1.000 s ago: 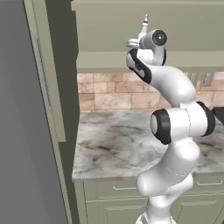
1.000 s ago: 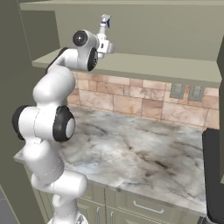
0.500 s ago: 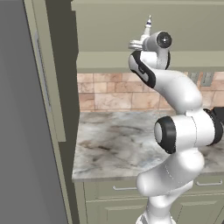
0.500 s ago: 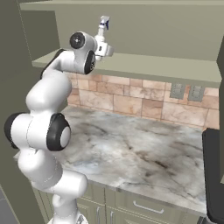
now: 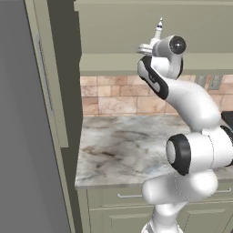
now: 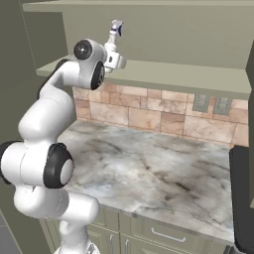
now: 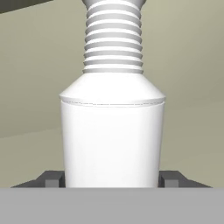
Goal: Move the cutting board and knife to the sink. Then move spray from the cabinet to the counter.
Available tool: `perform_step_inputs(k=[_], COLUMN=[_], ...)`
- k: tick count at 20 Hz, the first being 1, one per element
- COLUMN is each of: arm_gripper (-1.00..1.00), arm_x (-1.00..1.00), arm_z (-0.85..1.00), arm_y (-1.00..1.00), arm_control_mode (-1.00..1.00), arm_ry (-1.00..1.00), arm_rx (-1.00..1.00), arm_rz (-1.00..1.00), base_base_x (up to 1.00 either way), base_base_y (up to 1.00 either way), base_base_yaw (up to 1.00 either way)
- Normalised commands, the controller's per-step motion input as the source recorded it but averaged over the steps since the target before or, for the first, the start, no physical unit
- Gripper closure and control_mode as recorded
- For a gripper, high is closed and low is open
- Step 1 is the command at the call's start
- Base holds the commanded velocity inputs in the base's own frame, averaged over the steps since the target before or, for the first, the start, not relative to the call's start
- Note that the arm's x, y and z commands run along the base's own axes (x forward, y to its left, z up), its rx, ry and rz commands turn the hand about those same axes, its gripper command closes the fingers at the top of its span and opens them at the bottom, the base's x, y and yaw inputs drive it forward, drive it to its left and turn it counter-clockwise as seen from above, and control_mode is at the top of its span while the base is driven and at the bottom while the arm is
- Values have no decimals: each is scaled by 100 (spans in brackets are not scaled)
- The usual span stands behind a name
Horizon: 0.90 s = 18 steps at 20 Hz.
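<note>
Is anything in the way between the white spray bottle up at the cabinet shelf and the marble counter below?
Nothing visible. The slim white spray bottle sits between the gripper fingertips at the sage-green cabinet shelf; the pale grey marble counter below shows bare surface.

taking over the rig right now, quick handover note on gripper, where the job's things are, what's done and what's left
Gripper: up at the cabinet shelf, one finger on each side of the spray; it moves with the gripper, so it is held.
Spray: held upright at the front of the cabinet shelf, nozzle on top.
Counter: bare marble below the shelf.
Cutting board, knife, sink: not visible, so that step can't be checked.
Left: bring the spray down, set it on the counter.
</note>
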Motion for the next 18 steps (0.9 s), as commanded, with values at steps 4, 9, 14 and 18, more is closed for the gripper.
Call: perform_step_inputs(k=[4, 9, 14, 18], arm_gripper=[100, 100, 100, 100], arm_x=[-53, -59, -65, -67], arm_z=[2, 1, 0, 0], arm_y=[0, 0, 0, 0], arm_control_mode=[-100, -100, -100, -100], arm_ry=[-2, -5, -6, -9], arm_rx=[4, 1, 0, 0], arm_rz=[0, 0, 0, 0], base_base_x=[0, 0, 0, 0], base_base_y=[0, 0, 0, 0], base_base_yaw=[0, 0, 0, 0])
